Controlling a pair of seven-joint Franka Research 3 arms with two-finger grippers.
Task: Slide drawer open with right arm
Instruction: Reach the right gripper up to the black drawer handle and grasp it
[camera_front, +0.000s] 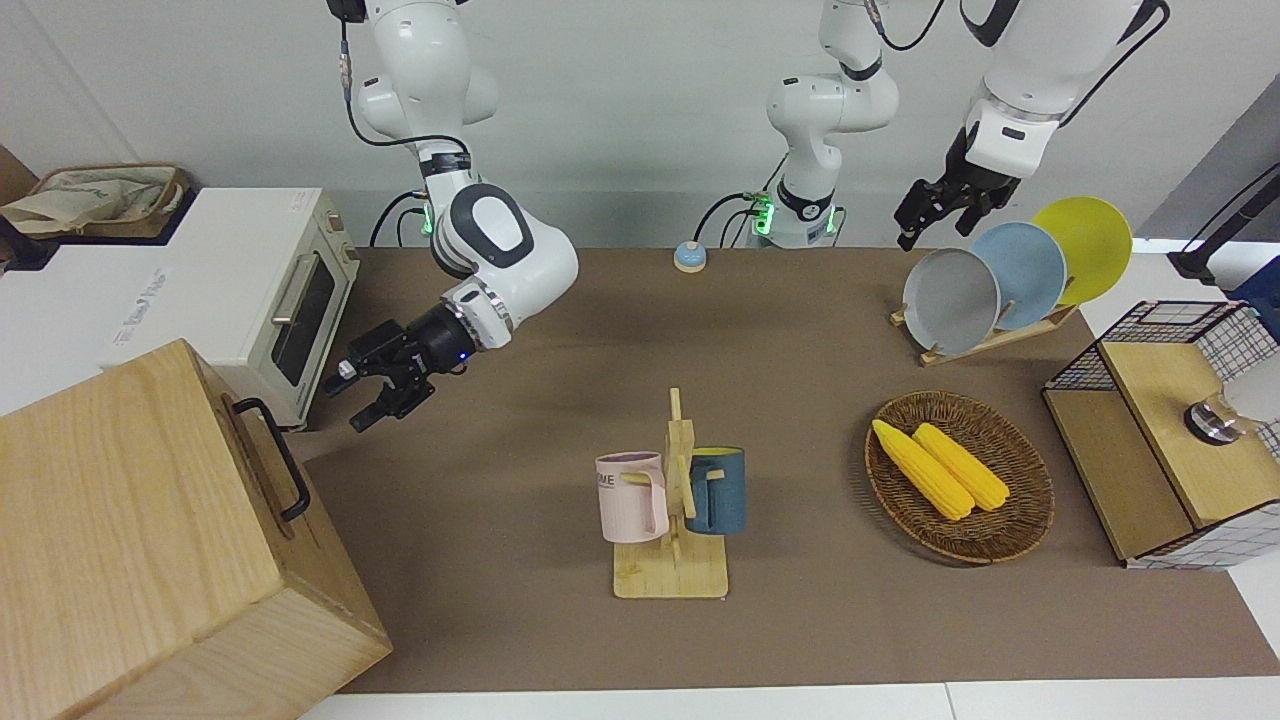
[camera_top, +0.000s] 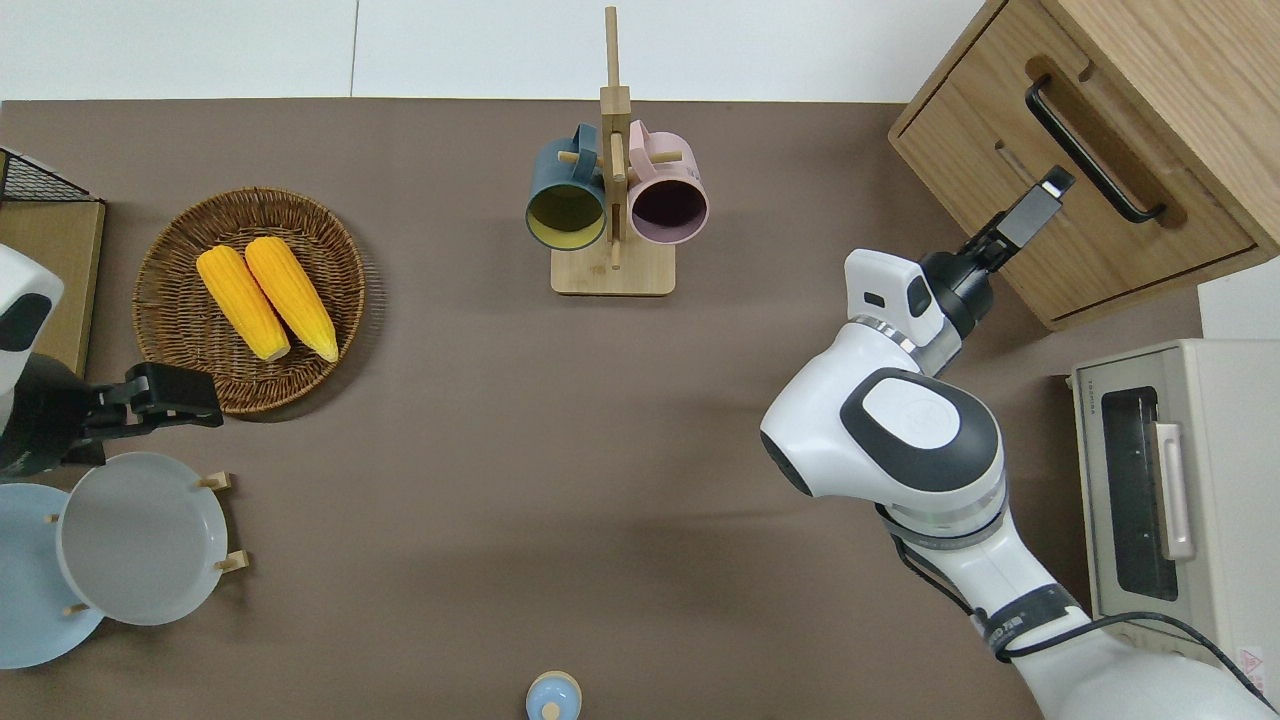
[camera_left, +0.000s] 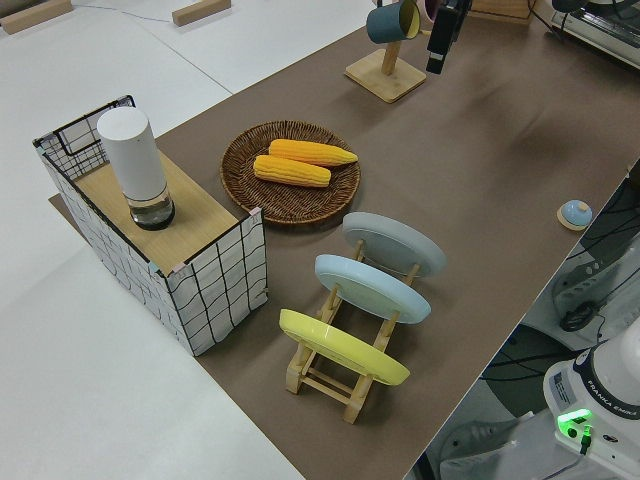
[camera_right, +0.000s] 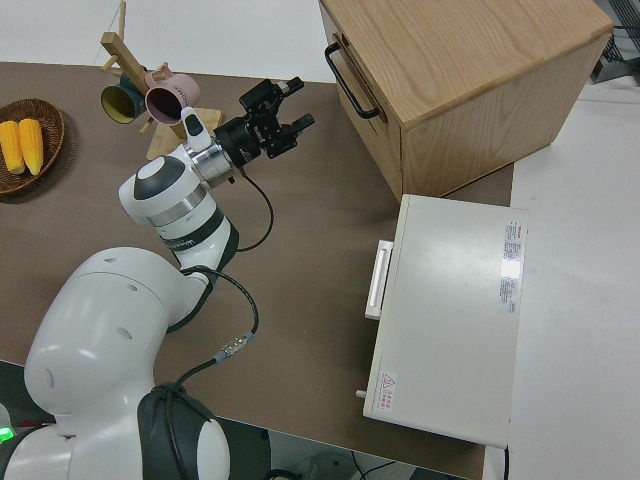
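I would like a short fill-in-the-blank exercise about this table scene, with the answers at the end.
1. The right gripper has its fingers ____, near the drawer handle but not touching it.
2. The wicker basket holds ____ corn cobs.
3. The pink mug and the blue mug hang on a wooden ____.
4. The plate rack holds ____ plates.

Answers: open; two; stand; three

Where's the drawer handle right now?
The black handle runs across the front of the drawer, at the right arm's end of the table. The open right gripper hangs just short of it.
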